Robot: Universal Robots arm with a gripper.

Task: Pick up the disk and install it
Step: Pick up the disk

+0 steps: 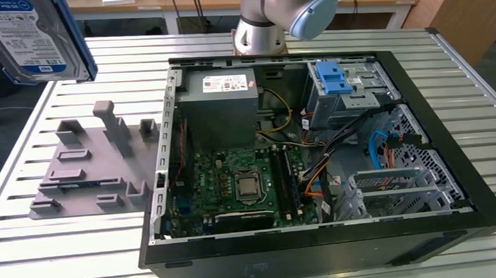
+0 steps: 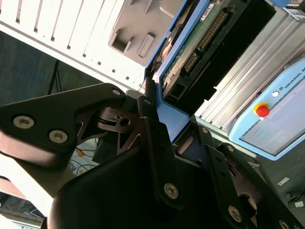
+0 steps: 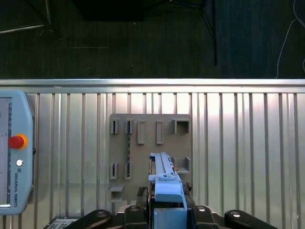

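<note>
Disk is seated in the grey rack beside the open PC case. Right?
Not quite. The disk is not in the grey rack. The claw grips it by its blue frame, as the second wrist view shows, and the exterior view shows it raised well above the table. The PC case beside the rack is open, as you said.

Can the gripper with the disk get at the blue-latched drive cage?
Probably yes: the case lies open above the drive cage, and the gripper holds the disk clear above the table.
</note>
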